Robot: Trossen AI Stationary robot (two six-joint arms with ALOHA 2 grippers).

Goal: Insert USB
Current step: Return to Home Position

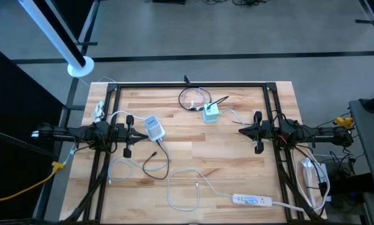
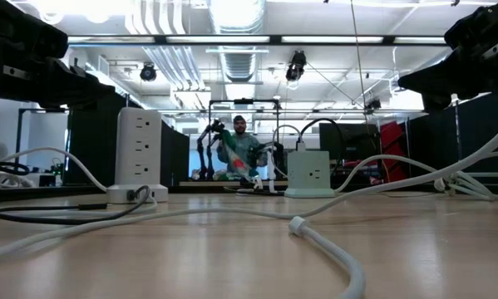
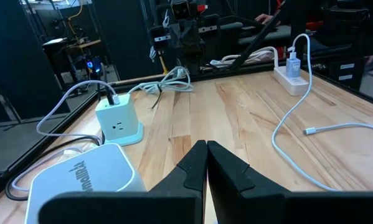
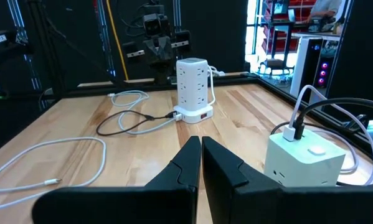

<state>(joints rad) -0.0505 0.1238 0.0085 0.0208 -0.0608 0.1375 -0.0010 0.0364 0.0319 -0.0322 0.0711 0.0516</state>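
A white cable lies in loops on the wooden table; its free USB plug (image 1: 196, 185) (image 3: 311, 130) (image 4: 49, 182) rests flat on the boards. A white tower power strip (image 1: 153, 127) (image 4: 193, 87) stands upright at centre left, with a black cable (image 1: 154, 164) running to its base. A pale green cube charger (image 1: 210, 113) (image 3: 119, 119) stands farther back, with cords plugged into its top. My left gripper (image 1: 142, 134) (image 3: 206, 149) hovers shut beside the tower. My right gripper (image 1: 241, 131) (image 4: 200, 146) hovers shut near the cube. Both point level toward the table's middle.
A flat white power strip (image 1: 252, 200) (image 3: 292, 78) lies near the front right, with the white cable plugged into it. A coiled grey cord (image 1: 194, 99) lies behind the cube. Black frame rails (image 1: 193, 84) border the table. Bare wood shows between the two grippers.
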